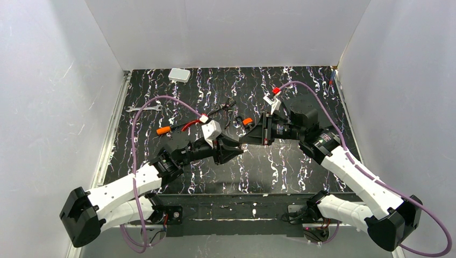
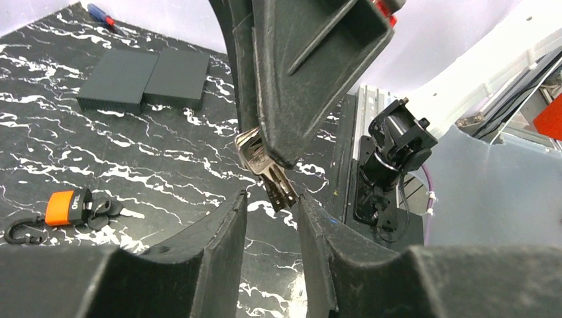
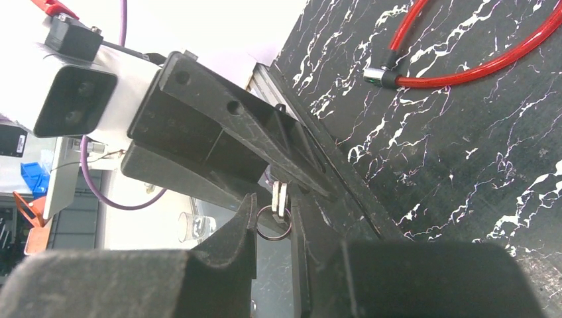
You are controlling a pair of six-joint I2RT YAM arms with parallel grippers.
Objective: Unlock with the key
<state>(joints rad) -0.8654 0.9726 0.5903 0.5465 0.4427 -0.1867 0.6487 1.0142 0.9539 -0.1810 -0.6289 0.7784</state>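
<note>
The right gripper point(image 3: 273, 213) has its jaws closed on the head of the key point(image 2: 268, 171), in the air above the surface point(image 1: 279, 166). The blade slants downward into the left gripper point(image 2: 272, 207), whose jaws stand narrowly apart and do not clearly touch it. The right jaws hide most of the key head. The orange padlock point(image 2: 66, 207) lies well apart, and its keyhole cannot be made out.

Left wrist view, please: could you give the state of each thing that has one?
key, pinched by right gripper, off the table
right gripper, shut on key
left gripper, open, blade in its gap
orange padlock, lying on table, untouched
</note>
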